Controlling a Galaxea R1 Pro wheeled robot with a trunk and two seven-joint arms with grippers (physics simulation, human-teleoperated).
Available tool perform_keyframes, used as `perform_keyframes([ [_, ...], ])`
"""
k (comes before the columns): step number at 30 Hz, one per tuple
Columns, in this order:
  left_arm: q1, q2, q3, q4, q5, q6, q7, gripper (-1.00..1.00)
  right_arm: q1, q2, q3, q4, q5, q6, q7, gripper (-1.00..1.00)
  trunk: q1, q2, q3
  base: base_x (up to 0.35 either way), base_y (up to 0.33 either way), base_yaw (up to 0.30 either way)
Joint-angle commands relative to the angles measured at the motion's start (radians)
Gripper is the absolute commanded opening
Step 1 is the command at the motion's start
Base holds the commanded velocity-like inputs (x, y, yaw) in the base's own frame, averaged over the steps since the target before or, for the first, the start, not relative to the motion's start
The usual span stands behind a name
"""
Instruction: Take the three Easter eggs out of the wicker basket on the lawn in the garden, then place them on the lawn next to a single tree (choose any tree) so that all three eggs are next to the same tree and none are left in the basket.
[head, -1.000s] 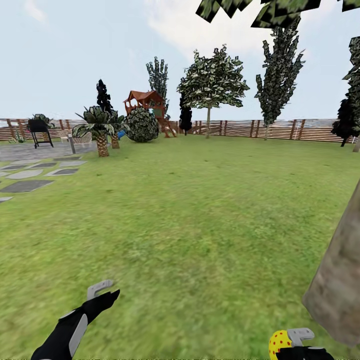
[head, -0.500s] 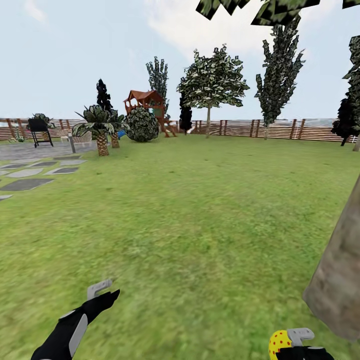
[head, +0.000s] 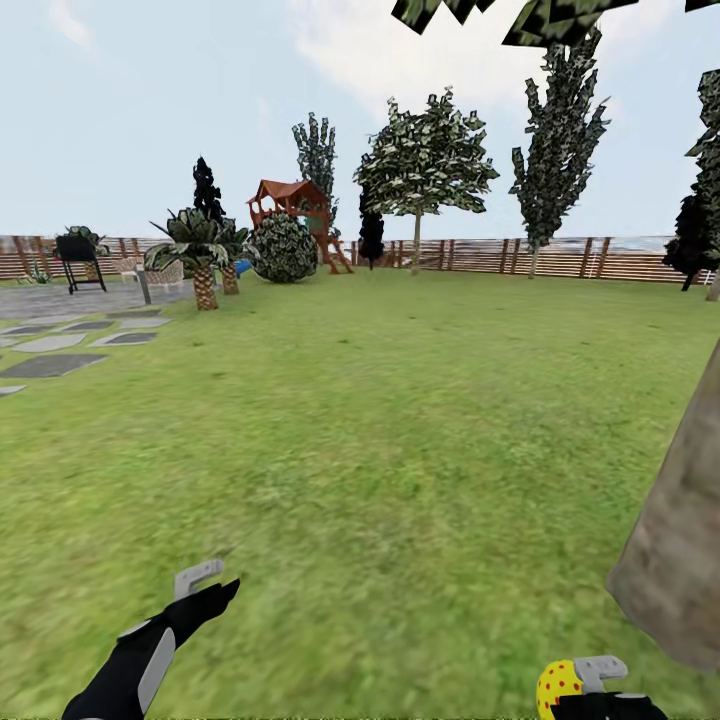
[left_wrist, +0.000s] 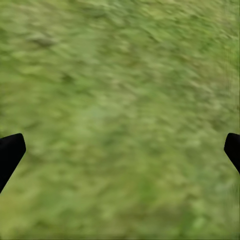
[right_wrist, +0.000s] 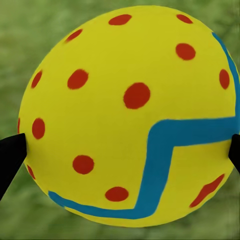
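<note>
A yellow Easter egg (right_wrist: 127, 115) with red spots and a blue zigzag band sits between the two black fingertips (right_wrist: 10, 155) of my right gripper (right_wrist: 120, 150), which is shut on it. In the head view that egg (head: 556, 689) and the right gripper (head: 590, 690) are at the bottom right, just left of the thick grey-brown trunk of a tree (head: 680, 540). My left gripper (head: 208, 588) hangs low at the left over the lawn (head: 380, 440), open and empty, its fingertips (left_wrist: 10, 152) wide apart over bare grass. The wicker basket is out of view.
Grey paving slabs (head: 50, 365) lie at the far left. Low palm plants (head: 200, 255), a round shrub (head: 283, 250), a red play structure (head: 292, 200) and a grill (head: 78, 255) stand far back. A slat fence (head: 480, 257) with more trees (head: 425, 165) closes the garden.
The whole head picture has shifted a little, so the camera has moved slightly. Both arms keep the same pose and the egg stays in the right gripper.
</note>
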Motion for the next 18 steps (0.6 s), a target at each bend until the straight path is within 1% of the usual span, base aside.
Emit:
perform_keyframes([
  [1,-0.001,-0.001,0.004,-0.001,0.008,0.009,-0.005,1.00,0.000,0.000,0.001,-0.002,0.002,0.005,0.004,-1.00,0.004,-0.008,-0.004,0.000,0.000,0.000],
  [7,-0.001,-0.001,0.004,-0.001,0.007,0.009,-0.005,1.00,0.000,0.000,0.001,-0.002,0.002,0.005,0.004,-1.00,0.025,-0.046,-0.023,0.000,0.000,0.000],
  [18,-0.001,-0.001,0.003,-0.001,0.006,0.009,-0.005,1.00,0.000,0.000,0.001,-0.002,0.002,0.005,0.004,-1.00,0.030,-0.049,-0.066,0.000,0.000,0.000],
])
